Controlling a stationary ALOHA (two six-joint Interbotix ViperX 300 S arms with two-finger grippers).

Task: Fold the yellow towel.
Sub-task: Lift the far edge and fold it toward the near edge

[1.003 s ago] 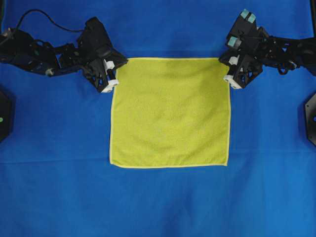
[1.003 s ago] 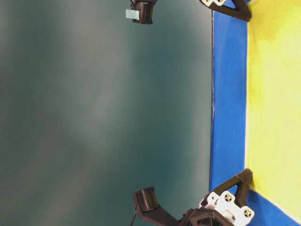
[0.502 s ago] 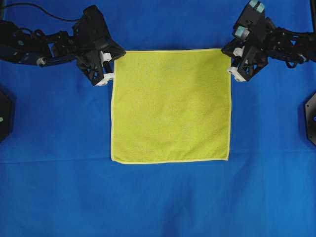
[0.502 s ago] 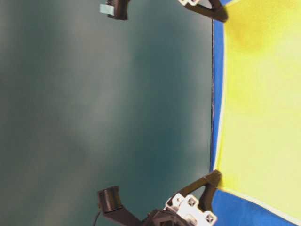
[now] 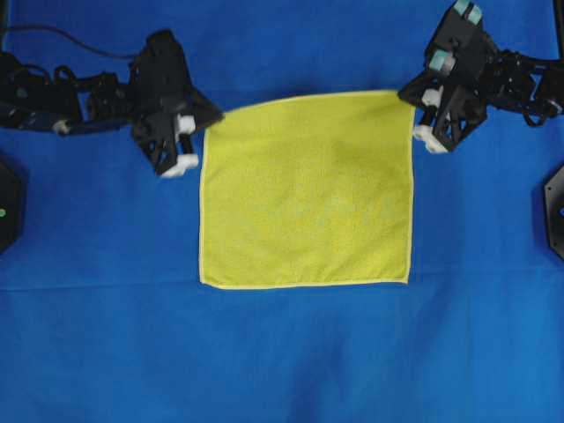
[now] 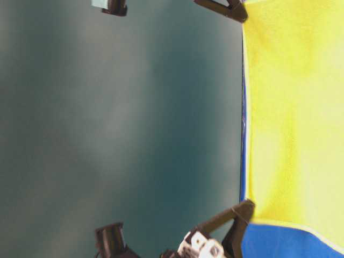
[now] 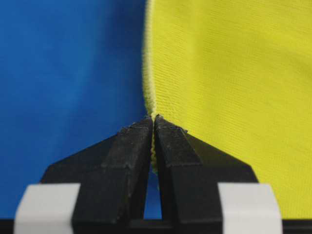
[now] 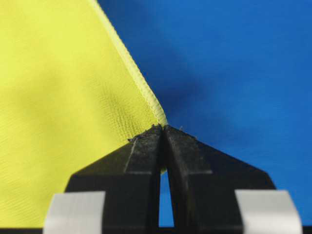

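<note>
Yellow towel: the yellow towel (image 5: 306, 189) lies spread on the blue table cover (image 5: 282, 352), its near edge flat on the cover and its two far corners raised by the arms.
Left gripper: the left gripper (image 7: 154, 122) is pinched tight on the towel's far left corner; the paler hem runs straight into the closed tips.
Right gripper: the right gripper (image 8: 163, 129) is clamped on the far right corner, the hem likewise disappearing between the tips.
Far edge: in the overhead view it slopes, the left corner sitting lower in the picture than the right, so the two arms do not look level with each other.
Stage: judged as the start of the first fold, with the far edge lifted and not yet carried over to the near edge.
Risk, grip: both holds take only the very tip of a corner; a tug could pull the soft cloth free.
Risk, alignment: uneven travel would lay the fold askew.
Risk, drag: carried too low, the whole towel may slide.
</note>
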